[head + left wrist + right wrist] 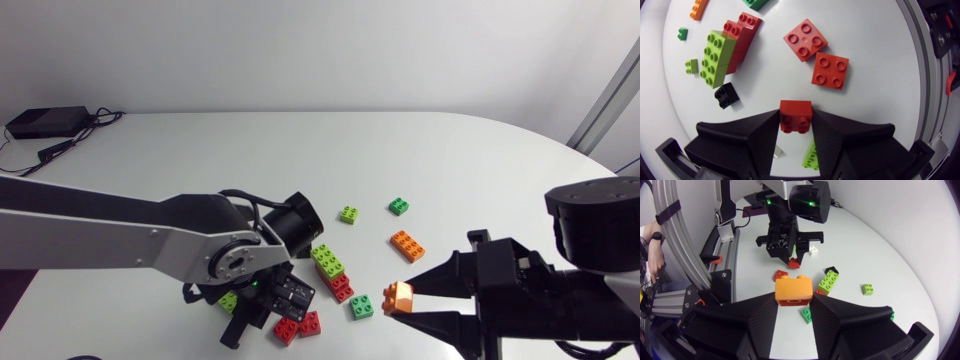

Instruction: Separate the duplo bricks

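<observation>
Your left gripper [795,119] clamped a red brick [795,111], studs facing its wrist; your right gripper [794,304] clamped an orange brick [793,289], studs sideways.

Black box [45,122] — cables [72,143] trailing — sits on table [480,165].

White table [200,150] bears scattered duplo bricks [407,245], red, lime, green and orange, plus a black box [45,122] at one corner

White rounded table [300,160], a black box [45,122] at its far corner.
</observation>
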{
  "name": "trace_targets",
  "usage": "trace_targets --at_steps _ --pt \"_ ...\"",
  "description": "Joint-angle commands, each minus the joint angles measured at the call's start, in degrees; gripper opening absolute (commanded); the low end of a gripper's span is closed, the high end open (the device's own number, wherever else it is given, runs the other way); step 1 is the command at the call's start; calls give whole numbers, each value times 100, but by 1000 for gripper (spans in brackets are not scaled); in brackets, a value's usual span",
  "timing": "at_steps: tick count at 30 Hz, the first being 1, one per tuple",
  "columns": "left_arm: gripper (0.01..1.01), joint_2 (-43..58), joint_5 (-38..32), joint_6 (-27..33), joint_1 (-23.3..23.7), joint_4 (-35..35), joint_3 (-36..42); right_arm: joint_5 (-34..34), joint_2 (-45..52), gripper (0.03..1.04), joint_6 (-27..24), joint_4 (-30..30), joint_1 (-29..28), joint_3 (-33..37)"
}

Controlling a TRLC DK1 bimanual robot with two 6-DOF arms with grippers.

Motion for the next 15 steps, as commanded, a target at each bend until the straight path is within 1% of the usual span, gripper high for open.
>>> trace_targets --at_steps 1,5,6,8,10,11,15 --pt "302 239 -72 175 -87 44 -70 -18 -20 292 -129 -97 -29 -63" --pt "313 300 -81 175 -131 97 -61 -27 42 290 -138 -80 -21 -36" --pt "344 300 -81 184 -131 106 -52 -27 68 292 -138 -62 -21 -36" --pt "441 291 -72 166 -122 123 0 -27 112 292 -138 -27 -3 -36" --pt "580 230 -54 149 -104 150 27 -27 165 292 -138 17 -3 -45" --pt "633 177 -37 149 -95 176 44 -27 182 290 -138 35 -3 -36" --pt "813 -218 280 140 63 167 123 -35 261 290 -138 61 15 8"
